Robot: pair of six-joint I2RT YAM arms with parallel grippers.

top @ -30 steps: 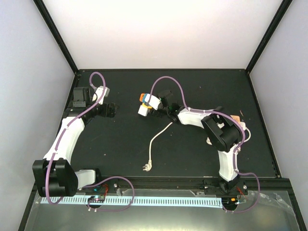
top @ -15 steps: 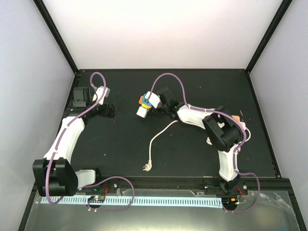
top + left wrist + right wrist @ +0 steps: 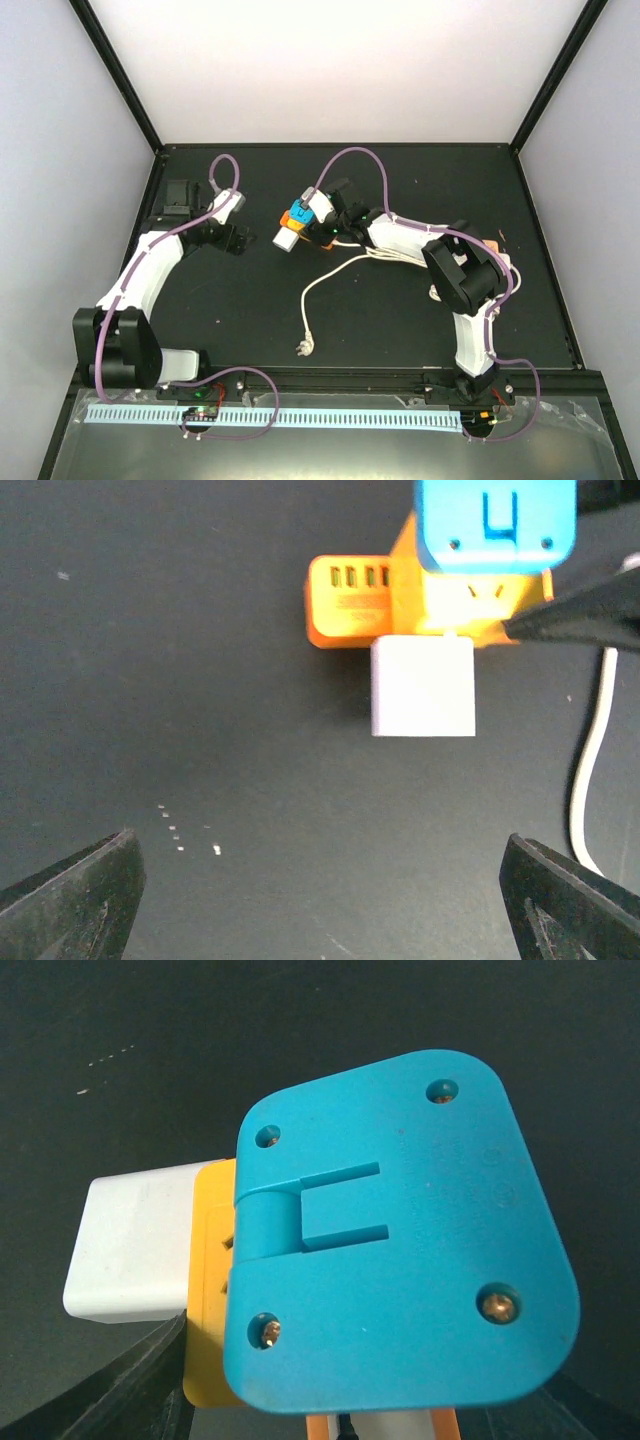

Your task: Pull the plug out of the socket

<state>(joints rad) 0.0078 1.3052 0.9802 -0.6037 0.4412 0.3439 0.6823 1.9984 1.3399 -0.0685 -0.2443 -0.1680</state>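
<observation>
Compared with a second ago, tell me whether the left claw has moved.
Yes. The left claw has shifted right, away from the black table's left edge, toward the orange socket block.

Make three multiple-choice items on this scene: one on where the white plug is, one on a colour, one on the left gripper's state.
1. Where is the white plug?
A. Seated against the orange socket
B. Lying loose, away from the socket
C. Between the fingers of the left gripper

2. What colour is the screwed plate on the socket?
A. Red
B. Blue
C. Green

3. What state is the left gripper in?
A. Shut on the plug
B. Shut on the socket
C. Open, holding nothing

Answers:
1 A: in the left wrist view the plug butts against the socket's face.
2 B: the right wrist view shows the plate plainly blue.
3 C: its fingers stand wide apart, with the plug beyond them.
</observation>
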